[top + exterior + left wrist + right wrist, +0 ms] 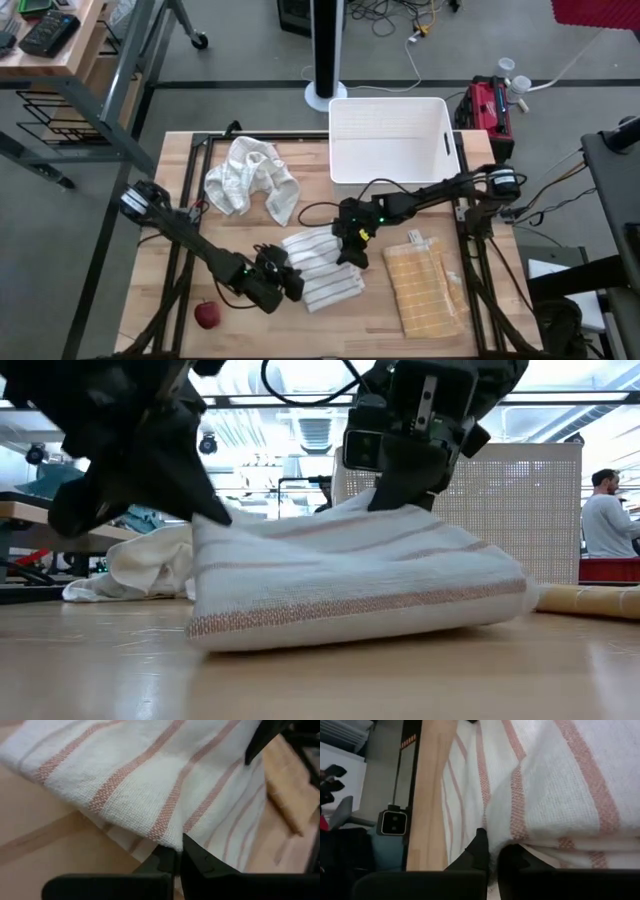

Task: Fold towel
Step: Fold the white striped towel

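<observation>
Striped towel [350, 585] pinched by both claws, left [176, 851], right [492, 851]; overhead-only apple [207, 315].

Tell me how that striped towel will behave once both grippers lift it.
Probably floppy: the striped towel already sags in soft folds between the left gripper and the right gripper, each shut on an edge. Likely light, since thin pinches raise its corners. The woven cloth looks grippy, so slipping seems unlikely, though unheld layers may droop and unfold.

Overhead camera looks down at a slant on the table [180, 250]; a tabletop-level camera faces the room; both wrist cameras press close on the striped towel [322, 268], which all four views share.
</observation>
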Motion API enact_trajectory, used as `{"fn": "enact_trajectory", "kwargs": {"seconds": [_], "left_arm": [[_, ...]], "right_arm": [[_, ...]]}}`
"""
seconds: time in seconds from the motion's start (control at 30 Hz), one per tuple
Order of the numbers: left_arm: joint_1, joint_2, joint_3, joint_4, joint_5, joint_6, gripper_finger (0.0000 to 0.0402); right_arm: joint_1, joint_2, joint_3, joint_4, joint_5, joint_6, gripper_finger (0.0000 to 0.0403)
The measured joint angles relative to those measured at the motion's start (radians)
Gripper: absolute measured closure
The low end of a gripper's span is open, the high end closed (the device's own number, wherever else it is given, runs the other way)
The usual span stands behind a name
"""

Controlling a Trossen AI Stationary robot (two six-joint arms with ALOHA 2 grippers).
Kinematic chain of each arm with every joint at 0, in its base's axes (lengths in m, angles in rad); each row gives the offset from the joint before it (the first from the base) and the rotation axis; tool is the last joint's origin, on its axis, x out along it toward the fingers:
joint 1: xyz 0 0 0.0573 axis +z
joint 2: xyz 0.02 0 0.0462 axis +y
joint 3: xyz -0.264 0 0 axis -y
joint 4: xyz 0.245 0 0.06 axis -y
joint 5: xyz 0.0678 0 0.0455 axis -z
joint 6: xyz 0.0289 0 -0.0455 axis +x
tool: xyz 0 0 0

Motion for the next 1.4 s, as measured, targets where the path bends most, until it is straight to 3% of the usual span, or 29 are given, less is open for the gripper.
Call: {"fn": "enact_trajectory", "kwargs": {"seconds": [0.2, 0.37, 0.73, 0.83, 0.97, 1.07, 1.27, 1.4], "left_arm": [[0.029, -0.022, 0.0, 0.007, 0.001, 0.089, 0.0401], [0.068, -0.022, 0.001, 0.016, 0.079, 0.161, 0.0401], [0.096, -0.022, 0.002, 0.052, 0.122, 0.197, 0.0401], [0.104, -0.022, -0.002, 0.065, 0.122, 0.189, 0.039], [0.112, -0.022, -0.006, 0.052, 0.197, 0.144, 0.0355], [0.115, -0.022, -0.012, 0.051, 0.258, 0.093, 0.0319], [0.12, -0.022, -0.017, 0.036, 0.197, 0.075, 0.0259], [0.145, -0.022, -0.018, 0.032, 0.16, 0.104, 0.0253]], "right_arm": [[0.019, -0.02, -0.002, -0.03, 0.038, -0.031, 0.0397], [0.047, -0.032, -0.002, -0.044, 0.07, -0.055, 0.0397], [0.092, -0.068, 0.0, -0.266, 0.276, -0.055, 0.0396], [0.113, -0.068, -0.009, -0.294, 0.346, -0.057, 0.0395], [0.132, -0.061, -0.024, -0.329, 0.345, -0.068, 0.0392], [0.134, -0.072, -0.034, -0.318, 0.347, -0.067, 0.0372], [0.132, -0.092, -0.045, -0.375, 0.36, -0.063, 0.0295], [0.132, -0.138, -0.047, -0.496, 0.499, -0.063, 0.025]]}}
